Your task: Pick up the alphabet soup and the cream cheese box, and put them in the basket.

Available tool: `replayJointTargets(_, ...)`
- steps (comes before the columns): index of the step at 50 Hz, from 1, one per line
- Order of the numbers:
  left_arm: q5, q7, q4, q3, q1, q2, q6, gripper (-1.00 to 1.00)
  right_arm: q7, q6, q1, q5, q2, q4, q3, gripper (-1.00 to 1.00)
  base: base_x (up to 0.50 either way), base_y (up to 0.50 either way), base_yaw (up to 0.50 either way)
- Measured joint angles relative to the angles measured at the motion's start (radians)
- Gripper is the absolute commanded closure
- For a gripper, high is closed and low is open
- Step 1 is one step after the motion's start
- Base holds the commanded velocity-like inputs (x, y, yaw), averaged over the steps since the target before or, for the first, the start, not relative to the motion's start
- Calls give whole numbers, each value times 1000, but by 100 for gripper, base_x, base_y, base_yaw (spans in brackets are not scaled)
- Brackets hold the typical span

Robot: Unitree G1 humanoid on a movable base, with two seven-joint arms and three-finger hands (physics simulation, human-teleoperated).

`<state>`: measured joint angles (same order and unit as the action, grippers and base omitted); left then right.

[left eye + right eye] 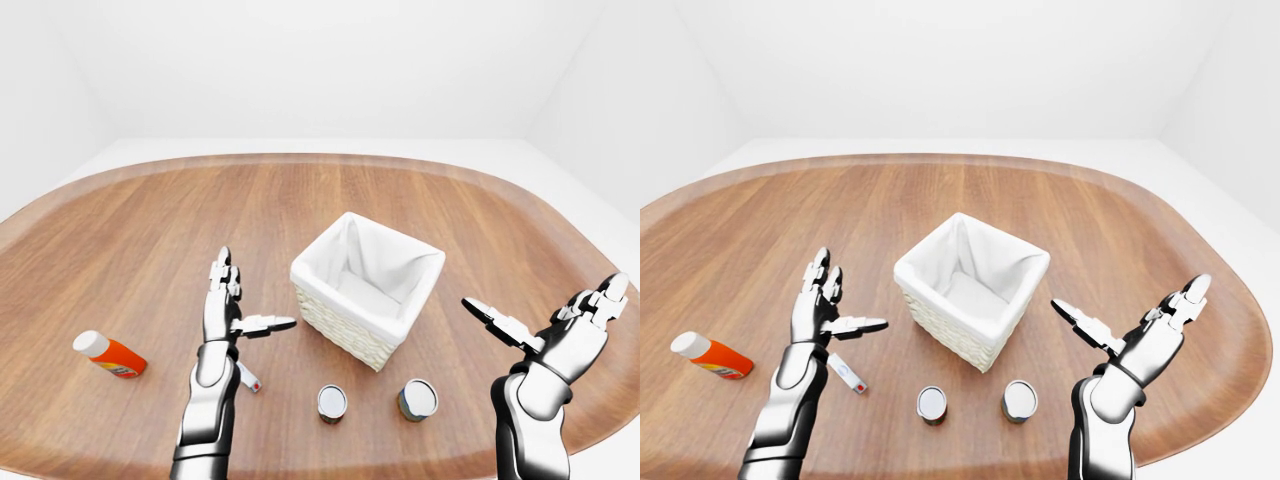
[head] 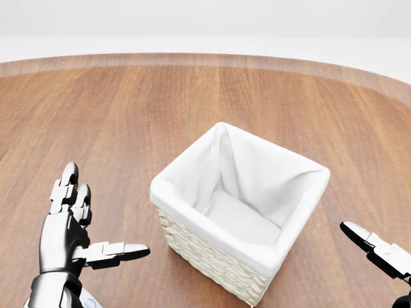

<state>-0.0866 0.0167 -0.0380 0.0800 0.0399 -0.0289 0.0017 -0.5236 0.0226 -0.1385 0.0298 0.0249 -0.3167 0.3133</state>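
Observation:
A wicker basket (image 1: 340, 322) with a white liner stands open-topped in the middle of the wooden table (image 1: 150, 230). Below it in the left-eye view stand two cans (image 1: 332, 402) (image 1: 418, 399), seen from above; which one is the alphabet soup I cannot tell. A small flat white box with a red dot (image 1: 848, 372), apparently the cream cheese, lies just below my left hand (image 1: 240, 300). That hand is open, fingers up and thumb pointing at the basket. My right hand (image 1: 545, 318) is open at the basket's right, holding nothing.
An orange bottle with a white cap (image 1: 110, 354) lies at the table's left. The table's rounded edge runs behind my right arm. Plain white floor and walls surround the table.

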Motion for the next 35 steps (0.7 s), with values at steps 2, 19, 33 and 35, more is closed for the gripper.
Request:
replayJointTargets(2,2,9,10,3,-2,0,5,-100,0,1,0,0,0,1,0,-100,0,0,0)
replayJointTargets(19,227,99,69,35,-20,-41,40,-100,0,-4,3,-5,-2,2,3,-100,0,0,0)
replayJointTargets(33,568,196,75,60,-35,-89,-46,-100,0,-9,6,-1,-3,4,1,-100,0,0,0)
replayJointTargets(35,615,199,91,61,-40,-91,-48,-100,0,-8,6,0,-4,5,1,-100,0,0,0)
